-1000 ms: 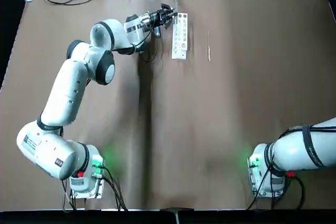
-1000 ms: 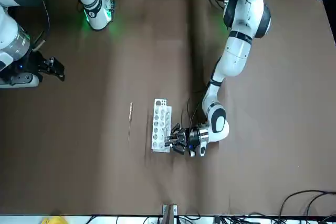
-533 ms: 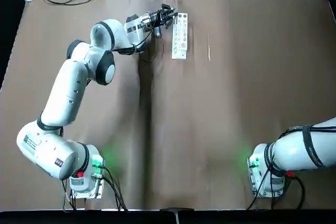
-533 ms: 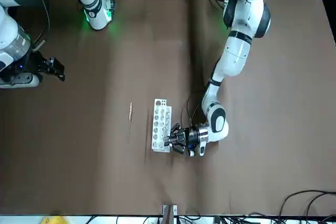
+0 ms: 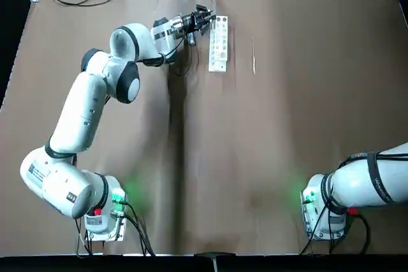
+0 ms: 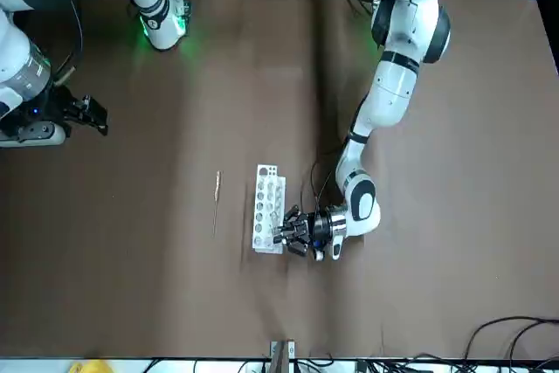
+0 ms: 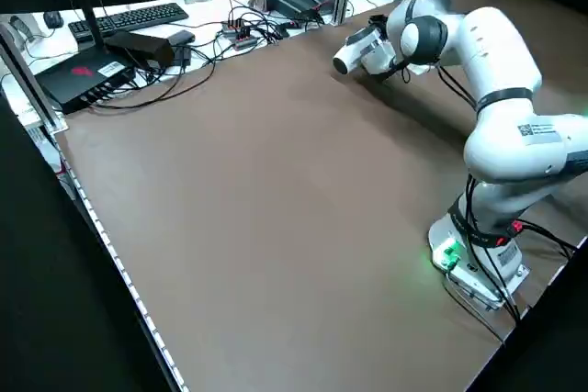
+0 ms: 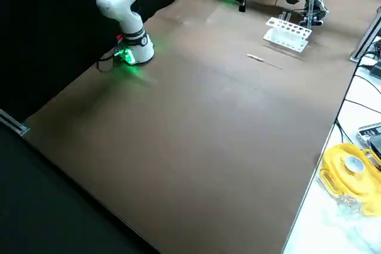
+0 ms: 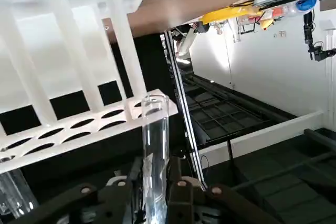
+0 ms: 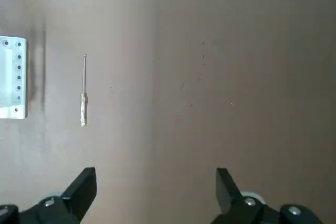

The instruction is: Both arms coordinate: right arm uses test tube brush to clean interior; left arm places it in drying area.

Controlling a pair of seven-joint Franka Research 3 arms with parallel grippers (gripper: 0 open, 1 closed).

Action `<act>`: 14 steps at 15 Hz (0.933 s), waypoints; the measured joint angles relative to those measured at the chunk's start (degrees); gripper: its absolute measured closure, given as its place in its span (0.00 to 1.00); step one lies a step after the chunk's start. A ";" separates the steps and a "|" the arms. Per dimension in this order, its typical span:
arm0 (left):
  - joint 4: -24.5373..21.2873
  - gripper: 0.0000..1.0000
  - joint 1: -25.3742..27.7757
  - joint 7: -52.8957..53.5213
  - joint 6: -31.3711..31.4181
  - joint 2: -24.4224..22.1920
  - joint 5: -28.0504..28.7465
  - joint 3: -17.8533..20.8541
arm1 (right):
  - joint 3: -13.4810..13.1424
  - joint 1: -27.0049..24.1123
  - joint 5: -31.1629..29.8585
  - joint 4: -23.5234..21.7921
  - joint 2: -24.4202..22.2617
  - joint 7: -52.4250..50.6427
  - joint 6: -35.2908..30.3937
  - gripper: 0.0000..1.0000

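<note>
The left arm's black two-finger gripper is at the far side of the table, just left of the white rectangular rack with two rows of round holes. It is closed on a clear glass test tube, whose end overlaps the rack's edge in the left wrist view. The thin, straight, pale brush with a thicker handle lies on the brown table, right of the rack and apart from it. The right arm's black two-finger gripper, at the near right, is open and empty.
</note>
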 joint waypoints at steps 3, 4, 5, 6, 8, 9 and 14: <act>0.00 0.77 0.00 -0.22 0.00 0.00 0.00 0.00 | 0.00 0.01 0.00 0.00 0.01 0.00 0.00 0.00; 0.00 0.77 0.01 -0.43 0.00 0.00 0.00 0.00 | 0.00 0.02 0.00 0.00 0.01 0.00 0.01 0.00; 0.01 0.77 0.02 -0.51 0.00 0.00 0.00 0.02 | 0.00 0.02 0.00 0.00 0.01 0.00 0.01 0.00; 0.02 0.77 0.03 -0.54 -0.01 0.00 0.00 0.03 | 0.00 0.06 0.00 0.00 0.01 0.00 0.01 0.00; 0.02 0.77 0.02 -0.55 -0.02 0.00 0.00 0.03 | 0.01 0.20 0.00 0.00 0.01 0.00 0.02 0.00; 0.02 0.77 0.03 -0.56 -0.02 0.00 0.00 0.04 | 0.01 0.24 0.00 0.00 0.02 0.00 0.02 0.00; 0.01 0.77 0.02 -0.57 -0.02 0.00 0.00 0.04 | 0.02 0.45 0.00 0.00 0.03 0.00 0.02 0.00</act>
